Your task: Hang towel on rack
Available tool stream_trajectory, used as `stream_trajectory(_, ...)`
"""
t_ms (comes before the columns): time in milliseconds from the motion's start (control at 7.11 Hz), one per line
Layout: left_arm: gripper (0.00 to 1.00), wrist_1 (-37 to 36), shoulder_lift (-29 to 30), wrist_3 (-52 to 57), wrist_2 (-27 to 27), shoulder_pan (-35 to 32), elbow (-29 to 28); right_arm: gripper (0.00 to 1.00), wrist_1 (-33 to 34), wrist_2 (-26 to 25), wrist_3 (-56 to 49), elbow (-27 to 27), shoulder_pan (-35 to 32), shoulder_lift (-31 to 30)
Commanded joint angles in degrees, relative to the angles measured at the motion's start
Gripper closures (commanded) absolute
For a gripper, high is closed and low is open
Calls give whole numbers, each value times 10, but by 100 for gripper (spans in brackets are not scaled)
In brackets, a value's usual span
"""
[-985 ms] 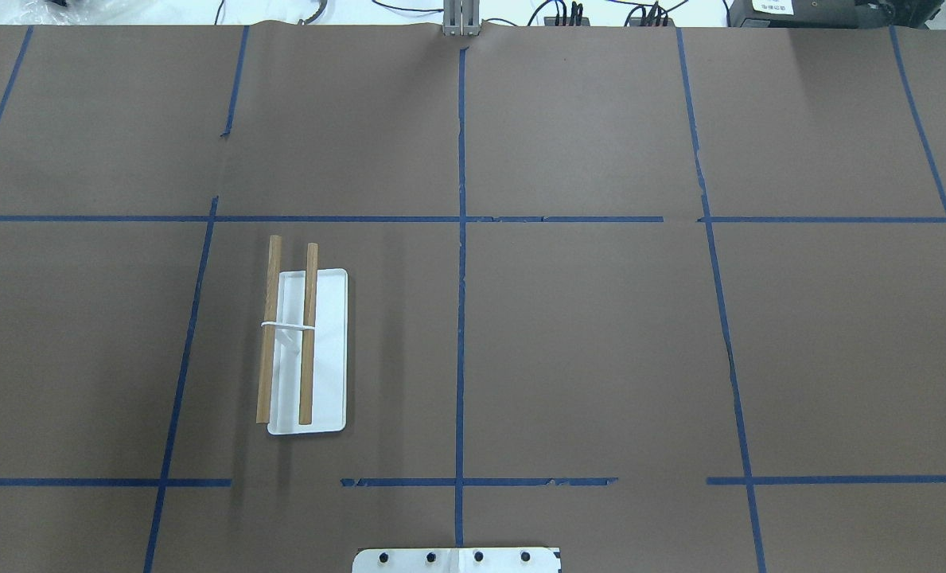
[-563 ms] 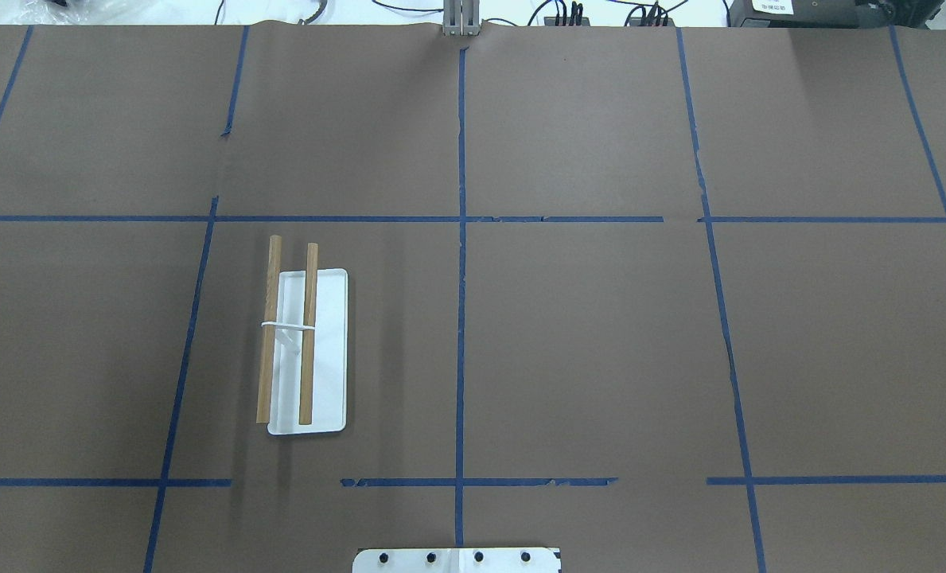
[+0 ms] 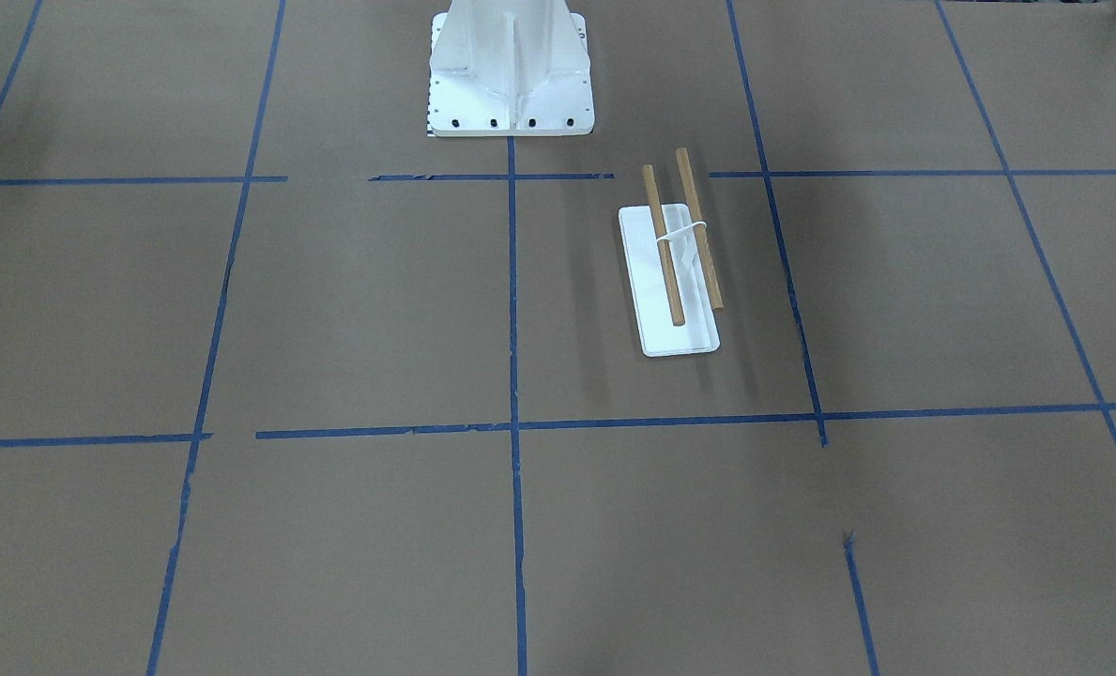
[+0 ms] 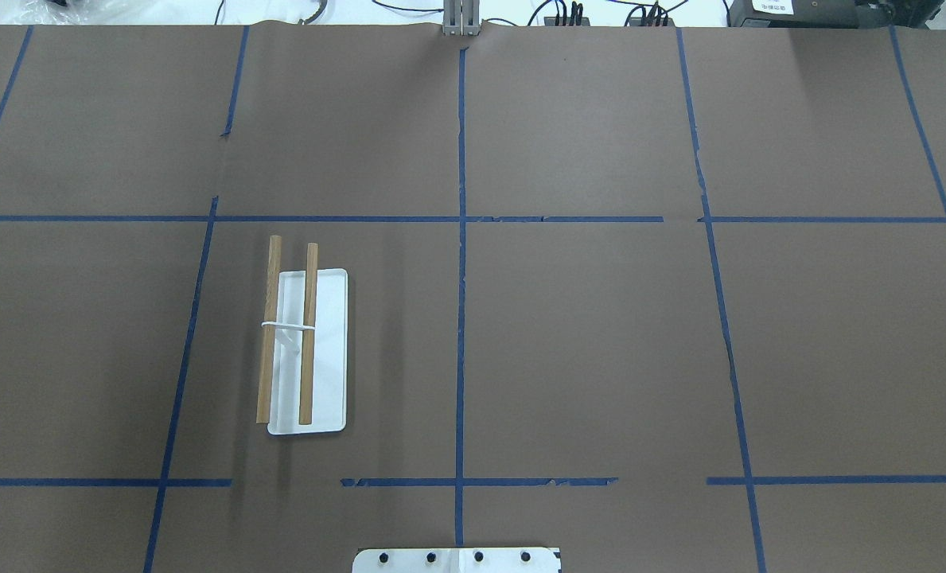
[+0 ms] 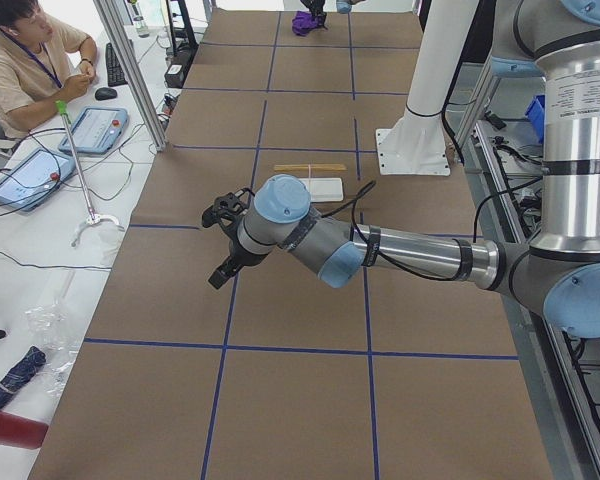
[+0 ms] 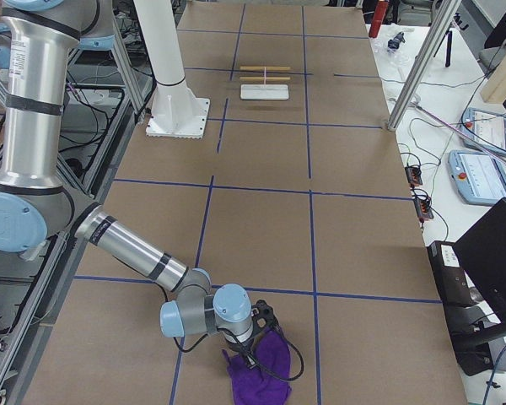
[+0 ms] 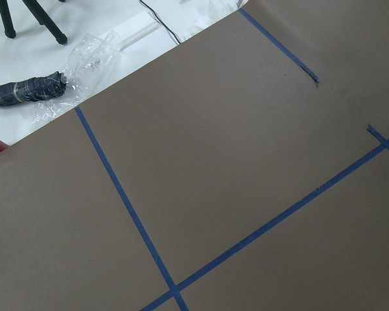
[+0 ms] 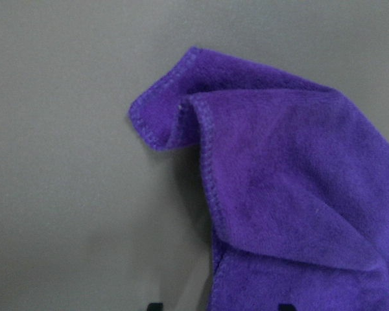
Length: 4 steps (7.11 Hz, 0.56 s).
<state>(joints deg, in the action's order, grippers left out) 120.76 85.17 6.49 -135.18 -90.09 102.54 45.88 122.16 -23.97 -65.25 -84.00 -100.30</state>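
The rack [image 4: 309,318] has two wooden dowel rods over a white base tray [image 4: 331,358] and stands on the robot's left half of the table; it also shows in the front view [image 3: 678,239]. The purple towel [image 6: 263,369] lies crumpled on the brown table at the far right end, and one folded corner fills the right wrist view [image 8: 279,188]. My right gripper [image 8: 220,306] is low over the towel, with two dark fingertips apart at the view's bottom edge. My left gripper [image 5: 223,240] hovers over bare table, and I cannot tell whether it is open or shut.
The white bolted robot pedestal [image 3: 511,75] stands at the table's near edge. Blue tape lines grid the brown paper. A seated operator [image 5: 20,50] and tablets are beside the table. A wrapped umbrella [image 7: 26,91] lies past the table edge.
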Motion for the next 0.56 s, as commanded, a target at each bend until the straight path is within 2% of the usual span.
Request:
stream_trajectory(0, 0, 0, 1, 0, 0, 0, -1, 43, -2, -7, -26, 3, 2, -14)
stream_trajectory(281, 0, 0, 3, 0, 0, 0, -1, 56, -3, -20, -43, 3, 2, -24)
stream_trajectory(422, 0, 0, 3, 0, 0, 0, -1, 83, -3, -20, -45, 2, 2, -24)
